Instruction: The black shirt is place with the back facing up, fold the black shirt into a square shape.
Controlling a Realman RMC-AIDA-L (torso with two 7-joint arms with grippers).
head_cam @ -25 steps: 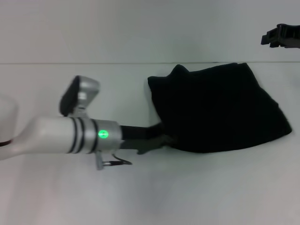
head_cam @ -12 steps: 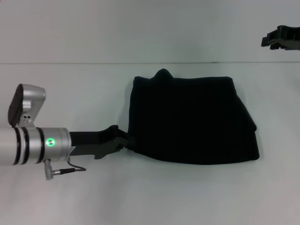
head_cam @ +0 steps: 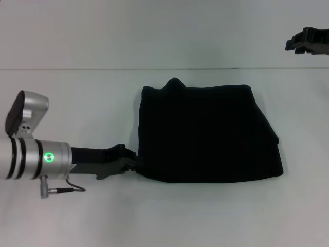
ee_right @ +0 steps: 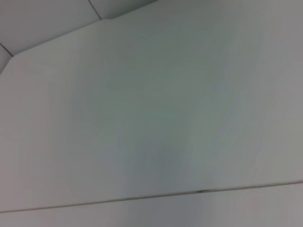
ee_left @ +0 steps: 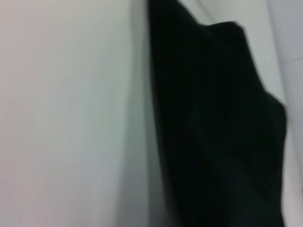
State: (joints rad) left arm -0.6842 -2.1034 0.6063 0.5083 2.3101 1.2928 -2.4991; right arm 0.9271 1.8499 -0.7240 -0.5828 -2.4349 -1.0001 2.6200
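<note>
Dragging leftward since 0.5 s ago: left gripper (head_cam: 134,163) clenching the near-left corner of the black shirt (head_cam: 208,135), now lying folded flat on the white table (head_cam: 77,92). Right gripper (head_cam: 307,41) idling far right, finger state unreadable.

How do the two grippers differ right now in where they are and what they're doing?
The left gripper is low at the shirt's near-left corner, touching the cloth; the right gripper sits far off at the back right, away from the shirt. The left arm reaches across the table; only the right's tip shows. Both are black.
</note>
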